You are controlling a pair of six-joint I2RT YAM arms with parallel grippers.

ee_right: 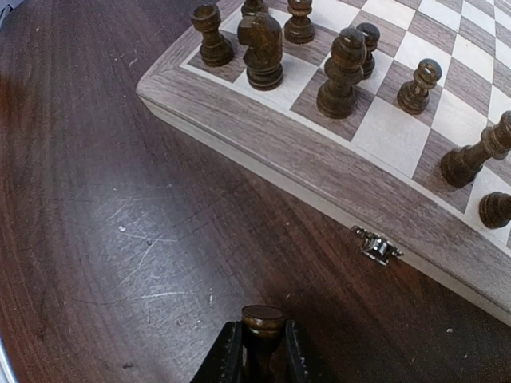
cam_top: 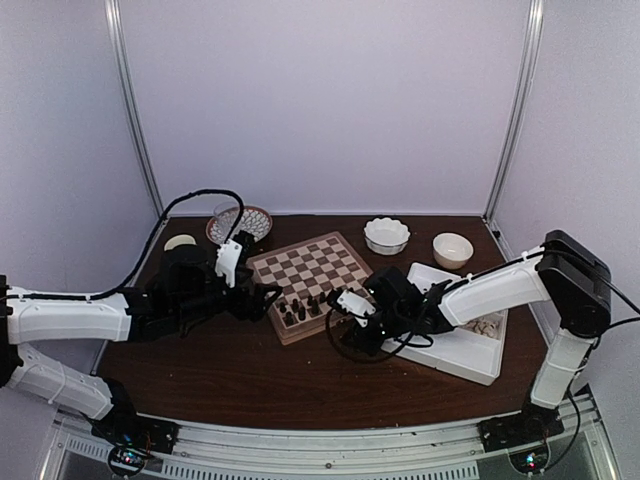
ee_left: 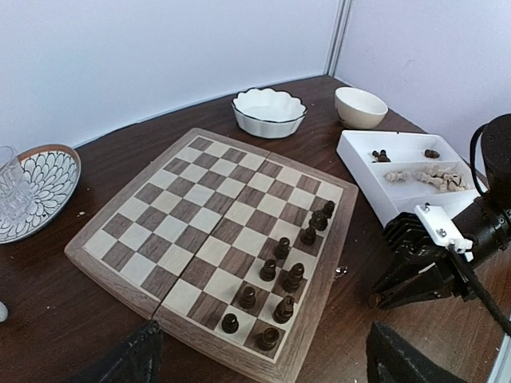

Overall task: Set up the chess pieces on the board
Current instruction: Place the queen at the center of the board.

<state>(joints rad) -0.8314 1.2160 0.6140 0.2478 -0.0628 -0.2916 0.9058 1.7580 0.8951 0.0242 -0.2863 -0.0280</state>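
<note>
Right gripper (ee_right: 262, 355) clamped on a dark chess piece (ee_right: 263, 317), low over the table (ee_right: 120, 239). The board (ee_right: 335, 171) lies at 1 o'clock from it, apart. Other dark pieces (ee_right: 263, 48) stand along that near edge. Left gripper (cam_top: 262, 297): jaws wide apart, at the board's 8 o'clock side in the top view.

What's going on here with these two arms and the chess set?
The right gripper pinches a dark chess piece over the table, just off the board. About ten dark pieces already stand along one side of the board. Pale pieces and a few dark ones lie in the white tray. The left gripper hangs open beside the board, holding nothing.
</note>
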